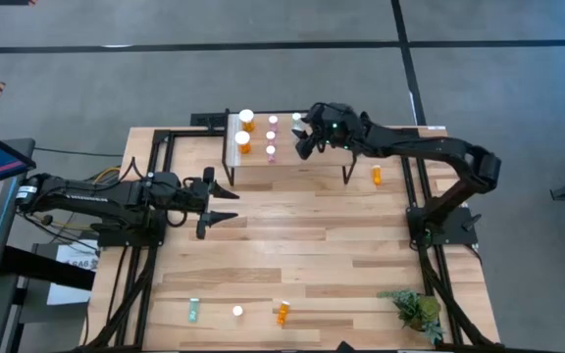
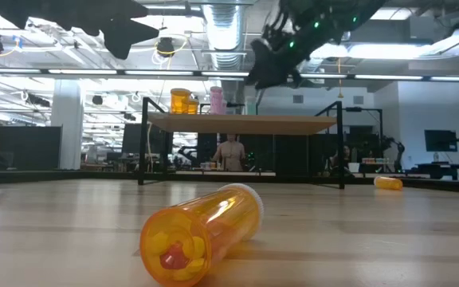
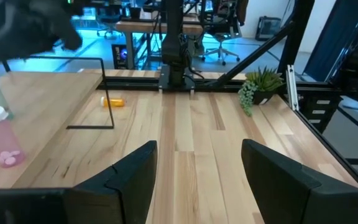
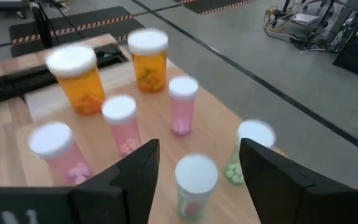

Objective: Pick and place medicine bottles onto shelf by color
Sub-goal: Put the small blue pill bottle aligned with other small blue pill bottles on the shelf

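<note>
The shelf (image 1: 312,157) stands at the table's far edge. On it stand two wide orange bottles (image 4: 79,78), three pink bottles (image 4: 122,124) and two green bottles (image 4: 194,183), all upright with white caps. My right gripper (image 1: 307,139) hovers open above the shelf's right part. In its wrist view (image 4: 197,149) the nearer green bottle shows between the fingers, untouched. My left gripper (image 1: 231,206) is open and empty over the table, in front of the shelf's left leg. An orange bottle (image 2: 205,235), a teal bottle (image 1: 193,311) and a white-capped one (image 1: 237,311) are near the front edge.
Another orange bottle (image 1: 377,175) lies on the table right of the shelf. A small green plant (image 1: 418,309) stands at the near right corner. The shelf's thin black legs (image 1: 347,175) stand on the table. Bare wood lies across the table's middle.
</note>
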Robot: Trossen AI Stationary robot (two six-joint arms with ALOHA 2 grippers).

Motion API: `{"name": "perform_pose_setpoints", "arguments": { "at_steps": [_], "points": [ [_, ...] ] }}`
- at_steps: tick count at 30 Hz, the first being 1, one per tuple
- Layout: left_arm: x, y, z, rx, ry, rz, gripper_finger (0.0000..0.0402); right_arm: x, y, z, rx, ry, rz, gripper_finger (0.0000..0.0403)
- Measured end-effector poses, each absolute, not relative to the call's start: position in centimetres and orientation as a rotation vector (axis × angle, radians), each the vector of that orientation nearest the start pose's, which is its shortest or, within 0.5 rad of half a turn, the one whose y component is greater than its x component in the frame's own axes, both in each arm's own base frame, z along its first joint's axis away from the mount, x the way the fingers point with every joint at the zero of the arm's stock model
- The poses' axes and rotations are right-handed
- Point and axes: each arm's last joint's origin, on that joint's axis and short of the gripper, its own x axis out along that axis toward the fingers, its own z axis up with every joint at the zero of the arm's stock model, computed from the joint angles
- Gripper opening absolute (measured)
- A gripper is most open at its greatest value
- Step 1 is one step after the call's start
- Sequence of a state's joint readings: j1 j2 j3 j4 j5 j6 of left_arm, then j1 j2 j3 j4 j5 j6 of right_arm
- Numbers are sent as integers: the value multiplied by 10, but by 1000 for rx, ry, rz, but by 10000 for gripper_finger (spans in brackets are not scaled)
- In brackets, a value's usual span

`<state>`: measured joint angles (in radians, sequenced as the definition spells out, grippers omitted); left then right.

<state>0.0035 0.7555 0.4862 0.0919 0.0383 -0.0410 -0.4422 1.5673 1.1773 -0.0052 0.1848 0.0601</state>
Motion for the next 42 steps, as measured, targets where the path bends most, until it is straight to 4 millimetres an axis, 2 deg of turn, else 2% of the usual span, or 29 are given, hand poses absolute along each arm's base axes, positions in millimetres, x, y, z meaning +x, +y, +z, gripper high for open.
{"name": "perform_pose_setpoints", "arguments": {
  "at_steps": [5, 8, 11, 18, 23, 28, 30, 35, 38, 42],
  "points": [
    [175, 0, 259, -52, 187, -30, 222, 310, -144, 319, 118, 381, -610, 245],
    [175, -1, 259, -57, 191, -31, 222, 305, -126, 329, 117, 374, -561, 245],
    [175, -1, 259, -80, 195, -38, 222, 309, -93, 343, 85, 321, -446, 245],
    [175, -2, 257, -98, 210, -59, 222, 312, 1, 365, -18, 206, -178, 245],
    [175, -1, 257, -95, 209, -57, 222, 310, 59, 364, -60, 185, -87, 245],
    [175, -1, 259, -98, 197, -58, 222, 314, 98, 346, -90, 207, -75, 245],
    [175, -2, 259, -98, 189, -59, 222, 324, 112, 339, -82, 164, -58, 245],
    [177, -2, 262, -118, 157, -64, 222, 348, 134, 321, -155, 60, -24, 245],
    [179, -3, 261, -119, 161, -69, 222, 357, 130, 315, -155, 64, -42, 245],
    [178, -3, 261, -120, 160, -70, 222, 358, 120, 315, -112, 87, -67, 245]
  ]
}}
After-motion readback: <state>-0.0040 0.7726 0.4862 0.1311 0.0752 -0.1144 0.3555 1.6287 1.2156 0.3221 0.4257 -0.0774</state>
